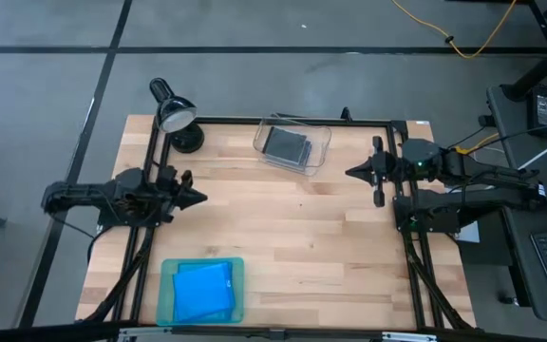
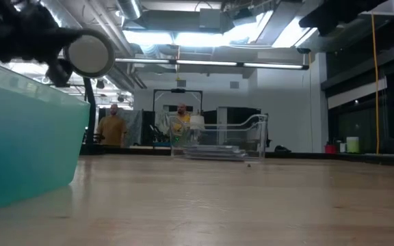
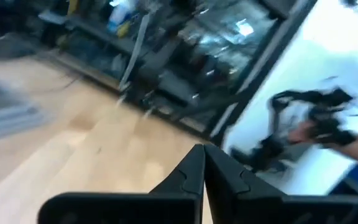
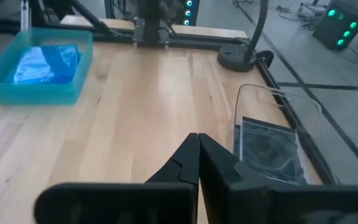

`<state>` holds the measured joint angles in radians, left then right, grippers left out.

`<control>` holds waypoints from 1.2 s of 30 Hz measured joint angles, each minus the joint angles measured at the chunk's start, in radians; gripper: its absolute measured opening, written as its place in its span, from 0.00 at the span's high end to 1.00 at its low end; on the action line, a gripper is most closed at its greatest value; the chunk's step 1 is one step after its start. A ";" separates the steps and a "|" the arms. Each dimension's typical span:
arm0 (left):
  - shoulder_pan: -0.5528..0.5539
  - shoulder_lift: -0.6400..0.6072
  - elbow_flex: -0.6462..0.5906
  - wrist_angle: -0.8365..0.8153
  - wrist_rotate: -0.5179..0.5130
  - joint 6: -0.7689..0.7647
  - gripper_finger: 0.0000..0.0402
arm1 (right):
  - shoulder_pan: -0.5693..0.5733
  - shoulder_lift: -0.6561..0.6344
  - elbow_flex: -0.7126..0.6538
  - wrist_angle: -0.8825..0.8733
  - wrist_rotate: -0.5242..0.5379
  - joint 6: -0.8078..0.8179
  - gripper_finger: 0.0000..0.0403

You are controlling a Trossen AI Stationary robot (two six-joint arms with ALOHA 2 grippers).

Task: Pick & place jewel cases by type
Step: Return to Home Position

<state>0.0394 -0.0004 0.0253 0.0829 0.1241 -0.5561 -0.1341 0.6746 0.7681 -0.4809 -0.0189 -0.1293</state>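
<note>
Bright blue jewel cases (image 1: 204, 290) lie stacked in the teal-green tray (image 1: 170, 298) near the table's near edge, also seen in the right wrist view (image 4: 45, 63). Dark grey square cases with a disc (image 1: 286, 144) lie in the clear plastic bin (image 1: 319, 152) toward the far edge, and show in the right wrist view (image 4: 269, 148). My left gripper (image 1: 200, 198) is shut and empty over the table's left side. My right gripper (image 1: 349, 172) is shut and empty over the right side, beside the bin.
A black desk lamp (image 1: 173, 116) stands at the far left corner. A black metal frame (image 1: 254, 121) runs along the table's far edge and sides. Bare wood (image 1: 283, 228) lies between the bin and the tray. In the low view, people (image 2: 112, 128) stand in the room behind.
</note>
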 joint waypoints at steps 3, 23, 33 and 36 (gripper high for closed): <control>0.021 0.002 -0.011 -0.062 -0.028 -0.008 0.99 | 0.000 -0.011 0.000 0.003 0.000 0.023 0.98; 0.014 0.009 -0.016 -0.050 -0.035 0.090 0.99 | 0.001 -0.339 -0.309 0.481 -0.107 0.140 0.98; 0.014 0.009 -0.016 -0.051 -0.037 0.089 0.99 | 0.058 -0.602 -0.759 0.933 -0.078 0.298 0.98; 0.014 0.010 -0.016 -0.050 -0.038 0.089 0.99 | 0.089 -0.672 -0.761 0.788 -0.079 0.278 0.98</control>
<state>0.0532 0.0093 0.0090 0.0325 0.0860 -0.4667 -0.0452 0.0026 0.0072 0.3074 -0.0975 0.1490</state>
